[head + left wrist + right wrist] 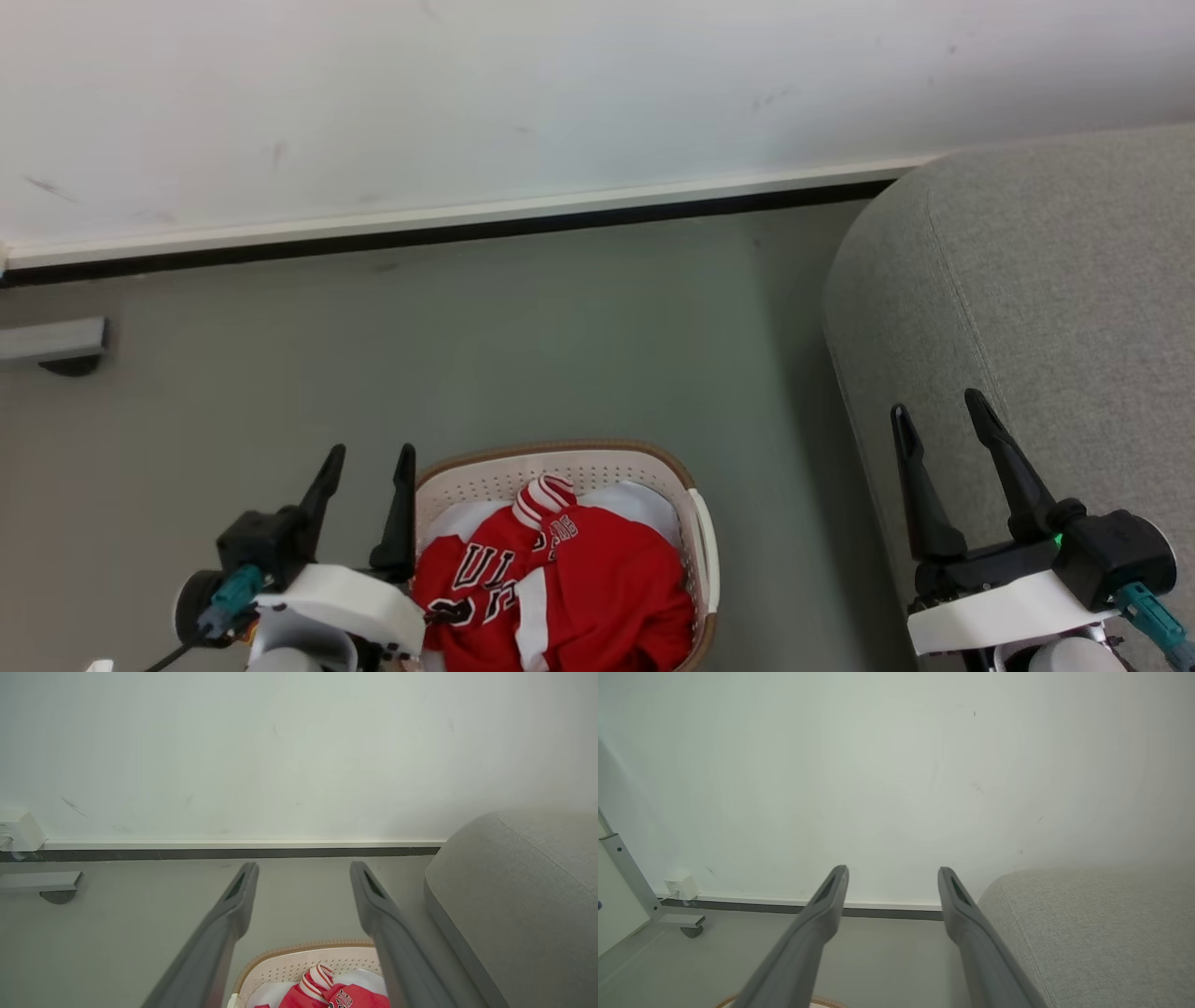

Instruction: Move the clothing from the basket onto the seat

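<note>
Down on the smooth grey floor [485, 355], the basket [611, 459] stands near the bottom edge of the head view. It is cream-white plastic with rounded corners, walls pierced by rows of small holes, and a brown woven-looking band around the rim. The clothing [607, 588] lies inside it in a soft crumpled heap. The heap is bright red fabric with broad white stripes and black-and-white block lettering, and a ribbed red-and-white striped cuff [544, 497] pokes up towards the far wall of the basket. Some plain white cloth [644, 499] shows beside the red near that far wall.

The left gripper [371, 453] hangs just beside the basket's left rim. Its long, dark, tapering jaws are spread wide and released, with nothing between them. The right gripper [935, 403] hovers over the near edge of the seat [1055, 280], well apart from the basket. Its jaws are likewise spread and grasp nothing.

The seat is a large block of grey woven upholstery with a nubbly weave, a stitched seam and softly rounded corners. It stands to the right of the basket with bare floor between them.

A matte white wall [560, 93] with faint scuffs meets the floor at a pale skirting strip [467, 217] above a dark line. A flat grey metal foot [51, 343] rests on the floor at the far left.
</note>
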You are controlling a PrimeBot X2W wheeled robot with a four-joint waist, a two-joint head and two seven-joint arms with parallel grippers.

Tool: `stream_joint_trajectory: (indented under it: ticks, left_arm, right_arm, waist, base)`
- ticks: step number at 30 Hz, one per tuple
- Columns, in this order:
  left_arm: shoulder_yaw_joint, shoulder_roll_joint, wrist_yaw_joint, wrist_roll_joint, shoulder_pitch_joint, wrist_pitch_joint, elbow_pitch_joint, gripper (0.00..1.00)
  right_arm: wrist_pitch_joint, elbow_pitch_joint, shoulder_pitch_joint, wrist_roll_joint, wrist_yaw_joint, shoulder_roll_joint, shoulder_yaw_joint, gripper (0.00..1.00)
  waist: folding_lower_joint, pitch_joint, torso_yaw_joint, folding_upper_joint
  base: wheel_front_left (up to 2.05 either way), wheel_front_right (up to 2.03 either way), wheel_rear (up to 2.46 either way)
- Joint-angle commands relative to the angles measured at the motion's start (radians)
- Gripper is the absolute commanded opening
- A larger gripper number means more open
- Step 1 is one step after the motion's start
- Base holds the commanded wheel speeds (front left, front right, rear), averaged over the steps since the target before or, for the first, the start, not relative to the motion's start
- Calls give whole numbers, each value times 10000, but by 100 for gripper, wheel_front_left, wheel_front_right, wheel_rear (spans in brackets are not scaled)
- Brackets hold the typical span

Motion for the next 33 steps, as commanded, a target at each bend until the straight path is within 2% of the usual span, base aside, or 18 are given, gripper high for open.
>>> stream_joint_trajectory:
  ticks: [1,9,18,19,27,33]
  left_arm:
    - [-15,63,-46,130,-292,-9,293,100]
    - [-314,433,-204,265,-1452,-10,2249,100]
    - [-1243,1184,-359,594,-3014,272,5262,100]
    - [-1243,1184,-359,594,-3014,272,5262,100]
    - [-2253,1770,-383,1174,-4246,1245,7542,100]
    - [-3146,2334,-379,1989,-5060,1987,8427,100]
  right_arm:
    - [-31,-74,-218,107,-21,11,22,100]
    - [-31,-284,-803,677,-21,152,-105,100]
    - [-31,-670,-1398,1366,-21,261,-141,100]
    - [-31,-670,-1398,1366,-21,261,-141,100]
    - [-31,-942,-1666,1710,-21,278,-39,100]
    - [-31,-1074,-1880,2091,-21,276,83,100]
  waist:
    - [-1,431,-301,0]
    - [-1,1638,-1123,0]
    - [-1,2755,-1999,0]
    - [-1,2755,-1999,0]
    - [-1,3573,-2525,0]
    - [-1,4281,-2852,0]
  base:
    - [0,0,0]
    - [0,0,0]
    - [0,0,0]
    - [0,0,0]
    - [0,0,0]
    - [0,0,0]
